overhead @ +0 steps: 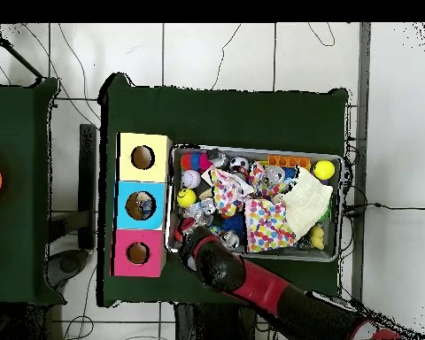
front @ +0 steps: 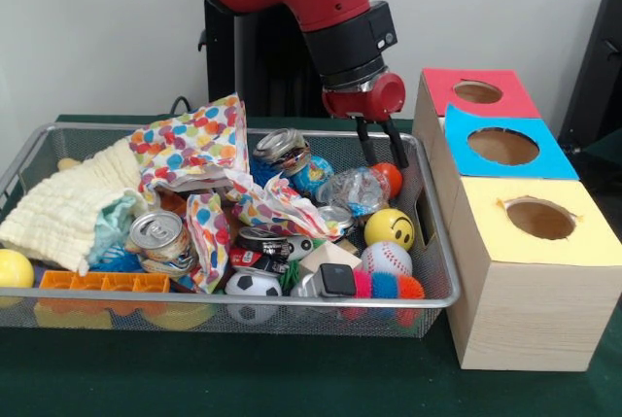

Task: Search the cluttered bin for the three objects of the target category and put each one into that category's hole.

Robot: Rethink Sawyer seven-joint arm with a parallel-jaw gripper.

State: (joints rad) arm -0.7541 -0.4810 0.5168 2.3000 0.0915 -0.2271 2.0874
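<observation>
Bin (front: pixel 439 298): wire mesh, crowded with balls, cans, cloth
Gripper (front: pixel 381 150): jaws slightly spread, empty, above orange ball (front: pixel 389 177)
Holes: pink, blue, yellow boxes

The wire-mesh metal bin (front: pixel 439 242) is packed; a crumpled polka-dot paper bag (front: pixel 204 159) and cream quilted cloth (front: pixel 73 208) cover its middle and one end. Only the corner by the orange ball (front: pixel 389 178) leaves room. The three round holes atop the wooden box (front: pixel 515 291) lie unobstructed.

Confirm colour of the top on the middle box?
Blue: the middle box has a blue top around its hole, clearest in the front view.
</observation>
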